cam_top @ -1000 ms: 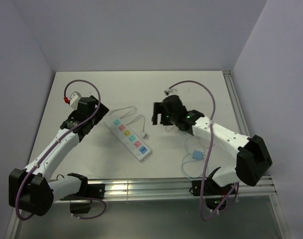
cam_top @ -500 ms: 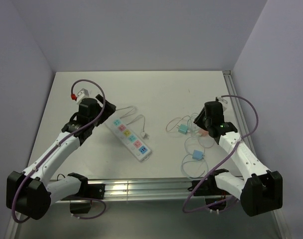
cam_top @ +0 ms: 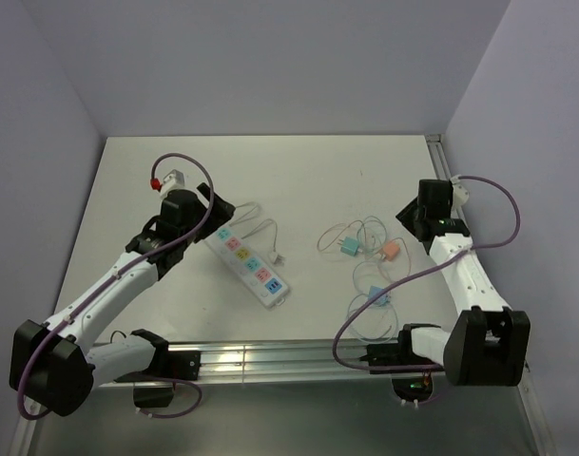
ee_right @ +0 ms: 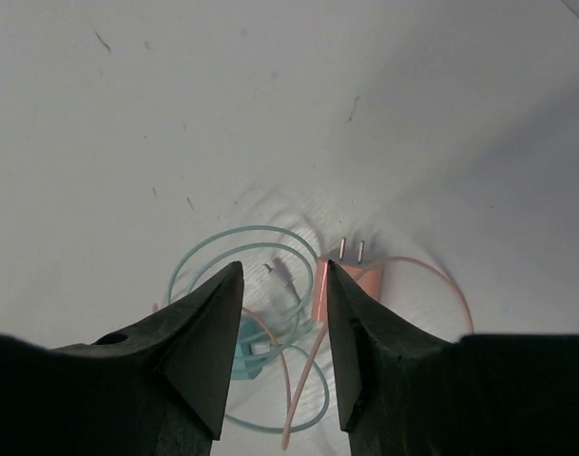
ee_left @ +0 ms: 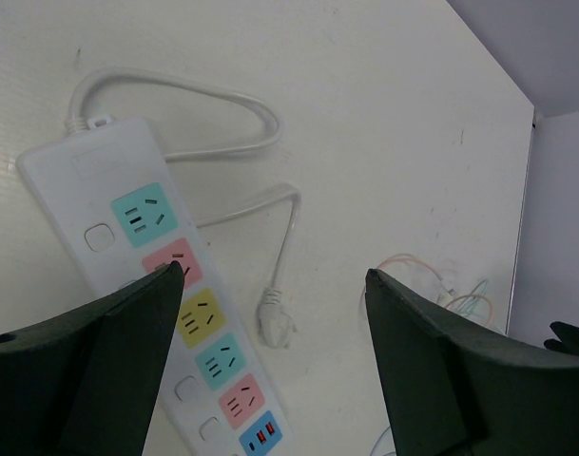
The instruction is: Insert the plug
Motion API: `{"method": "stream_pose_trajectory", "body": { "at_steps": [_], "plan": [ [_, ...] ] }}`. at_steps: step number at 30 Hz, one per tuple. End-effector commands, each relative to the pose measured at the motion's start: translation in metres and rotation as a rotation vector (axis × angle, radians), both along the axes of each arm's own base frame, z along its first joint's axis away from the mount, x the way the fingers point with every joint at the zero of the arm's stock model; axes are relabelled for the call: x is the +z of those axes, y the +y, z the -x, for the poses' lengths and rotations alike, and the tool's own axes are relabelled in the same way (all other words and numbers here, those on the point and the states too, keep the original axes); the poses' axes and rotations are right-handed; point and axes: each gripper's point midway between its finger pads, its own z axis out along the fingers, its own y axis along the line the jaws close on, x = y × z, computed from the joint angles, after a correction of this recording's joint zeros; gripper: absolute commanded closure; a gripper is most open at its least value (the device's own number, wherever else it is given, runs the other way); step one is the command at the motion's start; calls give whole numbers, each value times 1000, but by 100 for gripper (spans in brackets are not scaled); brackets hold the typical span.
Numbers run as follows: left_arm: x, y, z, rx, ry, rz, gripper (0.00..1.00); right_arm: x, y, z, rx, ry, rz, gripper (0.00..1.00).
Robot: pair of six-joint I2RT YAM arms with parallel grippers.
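The power strip (ee_left: 208, 328) is running off the bottom edge; a finger (ee_right: 189, 351) of the right tool (ee_right: 282, 269) is half covering the teal plug (ee_right: 251, 347).

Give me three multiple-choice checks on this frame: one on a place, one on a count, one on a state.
1. The power strip lies:
A) by the left claw
B) by the right claw
C) at the far wall

2. Small coloured plugs on the table:
A) one
B) three
C) five

3. The left claw is:
A) shut on a plug
B) open and empty
C) shut on the strip

Answers:
1 A, the left wrist view looks at a slant onto the strip.
2 B, the top view shows a teal plug, a pink plug and a blue plug.
3 B, its fingers stand wide apart with nothing between them.
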Motion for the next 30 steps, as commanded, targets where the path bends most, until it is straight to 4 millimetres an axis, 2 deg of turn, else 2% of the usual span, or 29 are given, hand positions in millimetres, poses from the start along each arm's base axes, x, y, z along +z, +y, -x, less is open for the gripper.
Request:
{"method": "stream_pose_trajectory", "body": {
  "at_steps": [1, 2, 3, 6, 9, 11, 15, 18, 23, 25, 30],
  "plan": [
    [23, -8, -4, -36, -72, 22, 17, -16, -2, 1, -20, 76, -26, 53],
    [25, -7, -3, -37, -77, 25, 17, -27, 0, 8, -32, 100, -45, 54],
    [25, -8, -2, -41, -80, 26, 17, -29, -2, 10, -43, 98, -46, 54],
    [27, -8, 0, -48, -91, 31, 17, -29, -14, 21, -101, 84, 4, 54],
    [26, -9, 1, -59, -95, 34, 17, -19, -25, 35, -150, 68, 45, 54],
    [25, -10, 1, -64, -94, 34, 17, -18, -27, 41, -155, 72, 53, 55],
    [24, -11, 1, -75, -90, 32, 17, -31, -21, 58, -131, 109, 39, 55],
    [24, -12, 3, -79, -95, 32, 17, -39, -13, 64, -91, 114, 12, 57],
    [24, -14, 1, -92, -95, 35, 17, -53, 3, 56, -33, 137, -58, 58],
    [25, -14, 0, -92, -92, 29, 17, -63, 9, 51, -6, 145, -87, 55],
    [25, -15, 0, -94, -97, 32, 17, -75, 13, 35, 54, 173, -85, 35]
  ]
}}
